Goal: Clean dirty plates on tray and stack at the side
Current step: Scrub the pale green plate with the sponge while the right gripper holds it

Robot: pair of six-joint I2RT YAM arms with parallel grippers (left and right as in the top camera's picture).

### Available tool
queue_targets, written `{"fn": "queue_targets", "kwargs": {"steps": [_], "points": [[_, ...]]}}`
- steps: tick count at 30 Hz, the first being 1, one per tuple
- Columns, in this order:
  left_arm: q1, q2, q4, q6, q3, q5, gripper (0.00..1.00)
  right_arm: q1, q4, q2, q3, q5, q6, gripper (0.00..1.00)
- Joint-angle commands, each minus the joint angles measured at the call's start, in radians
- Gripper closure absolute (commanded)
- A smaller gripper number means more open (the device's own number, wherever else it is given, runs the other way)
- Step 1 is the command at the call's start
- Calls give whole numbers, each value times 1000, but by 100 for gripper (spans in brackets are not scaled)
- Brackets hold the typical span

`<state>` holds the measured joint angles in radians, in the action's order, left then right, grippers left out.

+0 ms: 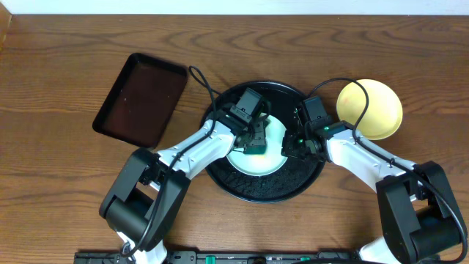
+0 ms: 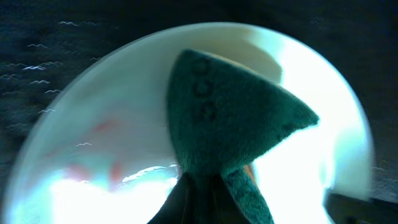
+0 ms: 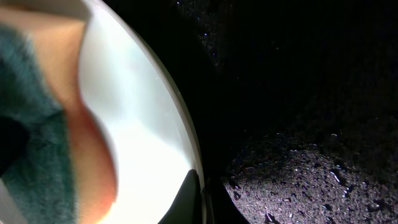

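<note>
Now hidden: much of the mint plate (image 1: 258, 163) lies under the left pincer (image 1: 253, 141) and its arm; the left wrist view is blurred (smears faint, reddish).
Left pincer: pinching a green sponge (image 2: 230, 118), fuzzy, folded to a point, pressed on that plate.
Right pincer (image 1: 294, 145): nipped tight on the plate's thin rim.
Tray (image 1: 293, 182): round, black, pebbled, beneath both pincers.
Yellow plate (image 1: 374, 110): smooth, on the table (image 1: 66, 183), right of the right pincer.

Robot lab bench — 2 arms (image 1: 196, 149) at a wooden table (image 1: 58, 191).
</note>
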<state>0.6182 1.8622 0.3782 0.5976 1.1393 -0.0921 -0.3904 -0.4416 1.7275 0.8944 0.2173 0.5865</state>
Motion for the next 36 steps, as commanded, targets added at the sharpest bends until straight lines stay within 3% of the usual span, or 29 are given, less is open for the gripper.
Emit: {"fn": "queue_targets", "kwargs": {"steps": [1,5,14,17,20,24,27,33,35,36], "points": [[-12,11,104,-56,-21,364,92,3,-26,25,-11,-32,-33,99],[-12,-24,146,-81,-20,512,93,3,-26,25,-11,-33,-43,99],[-12,-240,106,-114,5,530,92,3,-34,25,-11,-32,-50,99],[-12,-294,88,-102,5,447,92,3,-34,25,-11,-32,-50,99],[-12,-299,76,-39,3,267,93,3,-29,25,-11,-32,-50,99],[-10,-253,24,72,-25,65,92,3,-29,25,-11,-32,-50,99],[-10,-186,-1,89,-31,-28,92,3,-29,25,-11,-32,-50,99],[-10,-39,-2,69,-31,-51,92,3,-39,25,-11,-32,-50,99],[-12,-15,4,14,-31,-13,93,3,-45,25,-11,-32,-50,99],[-13,-10,38,-17,-31,86,93,3,-49,25,-11,-32,-50,99]]}}
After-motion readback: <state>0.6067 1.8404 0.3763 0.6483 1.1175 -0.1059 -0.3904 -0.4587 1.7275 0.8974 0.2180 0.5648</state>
